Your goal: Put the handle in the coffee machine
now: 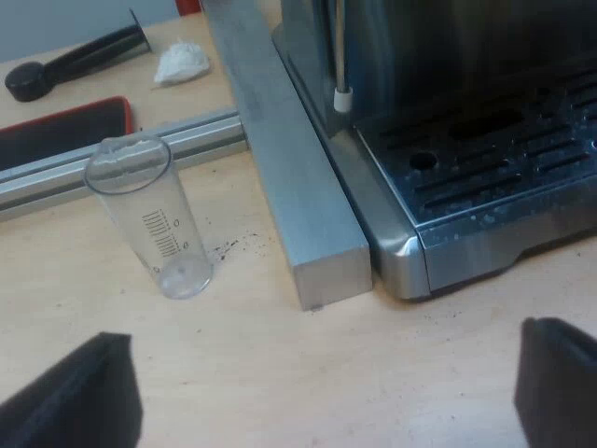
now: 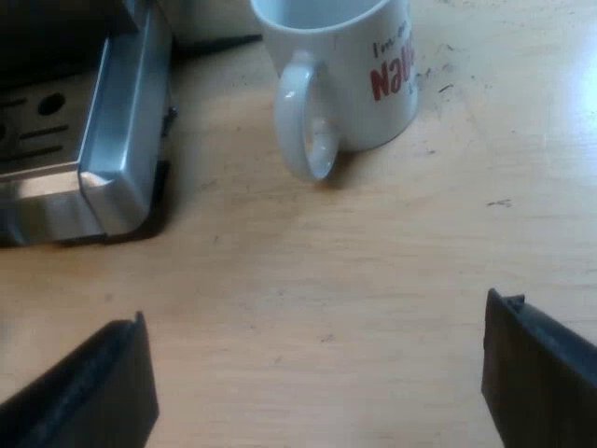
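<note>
- Left hand [image 1: 322, 387] is open and empty over the desk [image 1: 252, 345], near the espresso machine [image 1: 485, 149] and the standing measuring glass [image 1: 149, 215].
- A dark handle [image 1: 79, 61] lies far beyond the glass; whether it is the holder, I cannot tell.
- Right hand [image 2: 317, 350] is open and empty near the mug [image 2: 345, 75].

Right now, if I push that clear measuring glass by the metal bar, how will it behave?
The measuring glass stands tall and narrow, so a push up high would probably tip it. It looks empty and thin-walled, so likely light and maybe fragile. Being round, it could roll once down, perhaps against the metal bar.
</note>
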Controlling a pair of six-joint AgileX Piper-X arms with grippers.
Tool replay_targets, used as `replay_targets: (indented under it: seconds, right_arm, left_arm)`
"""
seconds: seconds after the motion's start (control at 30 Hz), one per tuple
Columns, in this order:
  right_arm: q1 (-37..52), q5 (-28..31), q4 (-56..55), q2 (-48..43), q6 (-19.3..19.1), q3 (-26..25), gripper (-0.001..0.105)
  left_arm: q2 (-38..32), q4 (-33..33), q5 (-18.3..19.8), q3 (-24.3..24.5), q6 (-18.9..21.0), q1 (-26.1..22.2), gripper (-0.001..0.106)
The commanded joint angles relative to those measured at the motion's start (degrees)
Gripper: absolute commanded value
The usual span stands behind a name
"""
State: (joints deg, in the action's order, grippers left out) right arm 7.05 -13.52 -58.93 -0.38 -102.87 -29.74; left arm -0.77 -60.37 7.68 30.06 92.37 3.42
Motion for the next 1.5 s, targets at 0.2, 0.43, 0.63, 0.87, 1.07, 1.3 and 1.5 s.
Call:
replay_targets:
  seconds: [0.2,0.43,0.63,0.87,1.07,1.3,1.5]
  right_arm:
    - [-4.62,0.94,-5.86,3.77,0.61,-7.04,0.074]
    - [-12.28,0.84,-12.68,15.16,-1.02,-16.04,0.074]
    - [-17.57,0.84,-15.11,22.41,-1.47,-21.26,0.069]
    - [-24.61,0.84,-16.76,31.22,-2.39,-25.47,0.069]
    - [-30.23,1.57,-16.75,37.05,-2.39,-27.07,0.069]
    - [-39.08,9.01,-16.58,44.17,-0.22,-27.76,0.069]
    - [-42.81,12.86,-15.8,48.99,3.05,-27.76,0.069]
  left_arm:
    - [-1.11,-2.35,7.68,4.65,2.3,0.29,0.073]
    - [4.95,-2.36,10.66,7.54,2.51,5.09,0.078]
    - [9.35,-2.36,11.55,9.51,2.51,11.05,0.078]
    - [16.53,-2.36,14.42,11.32,2.01,18.52,0.078]
    - [22.12,-2.36,15.87,11.32,-0.06,25.2,0.082]
    - [27.85,-1.85,15.49,11.32,-1.35,32.41,0.084]
    - [31.15,1.12,14.06,11.18,-1.35,35.61,0.084]
